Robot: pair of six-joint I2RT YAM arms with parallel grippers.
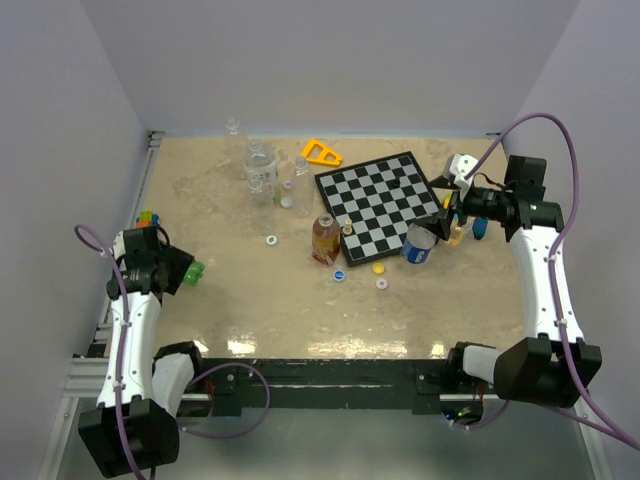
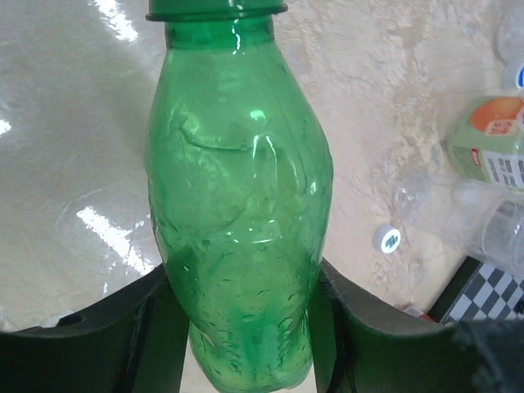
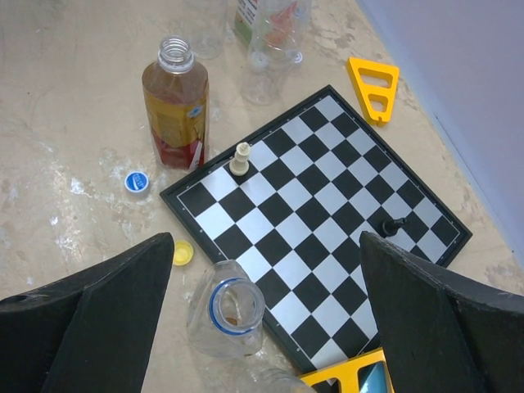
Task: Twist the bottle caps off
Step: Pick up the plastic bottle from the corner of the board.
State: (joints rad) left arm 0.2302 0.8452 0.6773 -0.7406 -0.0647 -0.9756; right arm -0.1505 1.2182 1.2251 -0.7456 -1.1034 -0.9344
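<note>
We clench the left gripper point(image 2: 246, 327) round the body of the green bottle point(image 2: 237, 188) at the near left so its green cap point(image 2: 217, 8) sits exposed for twisting, while the right gripper point(image 3: 266, 303) hangs spread and empty at the right edge of the chessboard point(image 3: 327, 213).

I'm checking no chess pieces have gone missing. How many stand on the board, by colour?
White piece: 1
Black piece: 1
Total: 2
</note>
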